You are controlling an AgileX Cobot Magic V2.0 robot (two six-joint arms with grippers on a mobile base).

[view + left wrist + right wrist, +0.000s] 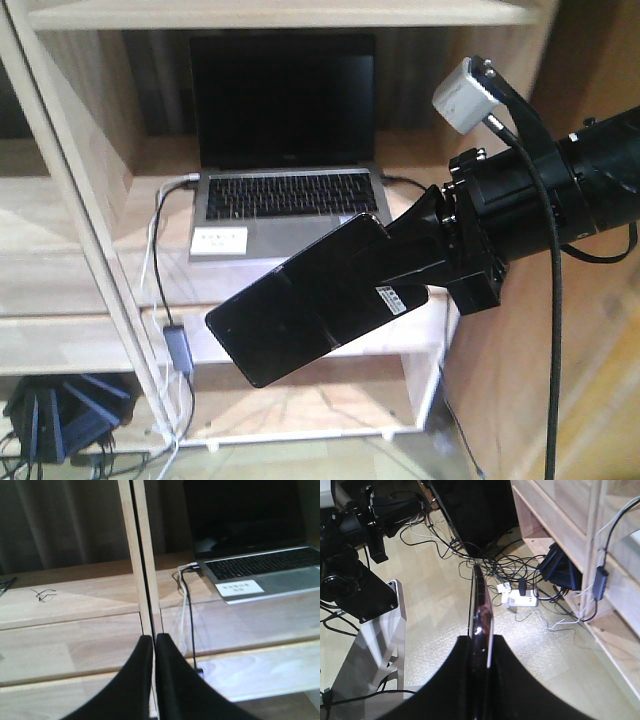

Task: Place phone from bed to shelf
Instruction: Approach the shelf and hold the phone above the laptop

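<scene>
The phone (290, 315), a glossy black slab with a white sticker near one end, hangs tilted in the air in front of the pale wooden shelf (405, 155). My right gripper (400, 262) is shut on its right end. In the right wrist view the phone (480, 605) is edge-on, its silvery rim sticking out past the shut right gripper (481, 642) above the floor. My left gripper (153, 639) is shut with nothing in it, facing a shelf board (75, 645) and an upright post (142, 555). The bed is out of view.
A grey laptop (285, 190) with a black screen stands open on the shelf, also showing in the left wrist view as laptop (260, 570), with cables (185, 610) hanging over the board's edge. Below lie tangled wires and a white power strip (517, 597) on the floor.
</scene>
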